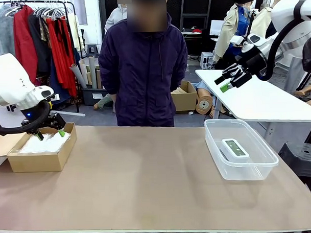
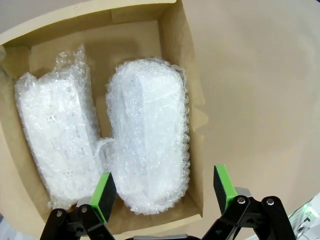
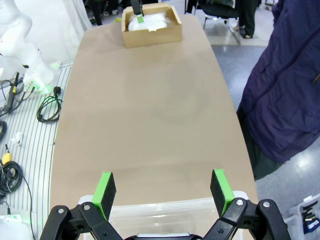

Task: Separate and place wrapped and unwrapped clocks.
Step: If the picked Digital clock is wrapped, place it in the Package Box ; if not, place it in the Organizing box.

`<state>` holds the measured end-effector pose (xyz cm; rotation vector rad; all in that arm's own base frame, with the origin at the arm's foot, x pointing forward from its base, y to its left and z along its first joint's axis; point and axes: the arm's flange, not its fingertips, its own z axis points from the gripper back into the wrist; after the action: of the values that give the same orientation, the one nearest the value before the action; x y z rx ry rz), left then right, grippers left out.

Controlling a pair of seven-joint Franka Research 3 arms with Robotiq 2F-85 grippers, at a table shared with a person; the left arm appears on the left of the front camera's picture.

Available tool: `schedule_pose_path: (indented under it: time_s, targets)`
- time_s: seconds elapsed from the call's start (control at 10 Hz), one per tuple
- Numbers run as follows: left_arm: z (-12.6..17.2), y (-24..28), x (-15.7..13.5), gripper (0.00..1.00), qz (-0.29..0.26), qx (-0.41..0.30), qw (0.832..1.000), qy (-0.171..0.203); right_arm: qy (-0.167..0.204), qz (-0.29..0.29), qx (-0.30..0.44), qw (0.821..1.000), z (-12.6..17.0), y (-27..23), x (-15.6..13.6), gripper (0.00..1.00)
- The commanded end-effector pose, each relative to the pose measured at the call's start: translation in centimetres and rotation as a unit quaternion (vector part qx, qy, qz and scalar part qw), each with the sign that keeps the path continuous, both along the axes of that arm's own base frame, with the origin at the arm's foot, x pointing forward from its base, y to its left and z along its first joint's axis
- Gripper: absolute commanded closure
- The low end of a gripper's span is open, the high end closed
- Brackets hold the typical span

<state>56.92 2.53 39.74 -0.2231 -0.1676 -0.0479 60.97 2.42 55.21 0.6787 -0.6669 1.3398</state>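
Note:
Two wrapped clocks (image 2: 147, 135) (image 2: 57, 137), oblong bundles in crinkly bubble wrap, lie side by side in the brown cardboard box (image 1: 41, 148). My left gripper (image 1: 50, 134) hovers open just above them, empty; its green pads (image 2: 103, 196) straddle the near end of the larger bundle. The unwrapped clock (image 1: 234, 148), white with a grey-green screen, lies in the clear plastic tub (image 1: 241, 148) at the right. My right gripper (image 1: 230, 78) is raised high above and behind the tub, open and empty. In the right wrist view the right gripper (image 3: 162, 194) looks down over the tub's rim (image 3: 165, 210).
A person in a dark jacket (image 1: 143, 71) stands at the table's far edge, hands out of sight. The brown tabletop (image 1: 142, 178) stretches bare between box and tub. A second white table (image 1: 262, 97) stands behind at the right.

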Motion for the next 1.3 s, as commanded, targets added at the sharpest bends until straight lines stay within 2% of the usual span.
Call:
schedule_pose_path:
  time_s: [0.0, 0.5, 0.7, 0.9, 1.0, 1.2]
  targets:
    - [0.1, 0.2, 0.1, 0.00, 0.003, -0.002, 1.000, -0.005, -0.002, 0.002, -0.001, 1.000, 0.2, 0.1, -0.2, 0.00]
    - [0.1, 0.2, 0.1, 0.00, 0.003, -0.002, 1.000, -0.005, -0.002, 0.002, -0.001, 1.000, 0.2, 0.1, -0.2, 0.00]
    - [0.7, 0.0, 0.0, 0.00, -0.014, -0.001, 1.000, 0.018, -0.002, 0.002, -0.001, 1.000, 0.2, 0.1, -0.2, 0.00]
    - [3.7, 0.7, 0.5, 0.00, -0.075, -0.032, 0.995, 0.062, -0.002, 0.002, -0.001, 1.000, 0.2, 0.1, -0.2, 0.00]
    - [5.1, 0.9, 0.7, 0.00, -0.128, -0.056, 0.987, 0.080, -0.002, 0.002, -0.001, 1.000, 0.2, 0.1, -0.2, 0.00]
    - [7.9, 0.9, 1.0, 0.00, -0.223, -0.086, 0.967, 0.088, -0.002, 0.002, -0.001, 1.000, 0.2, 0.1, -0.2, 0.00]
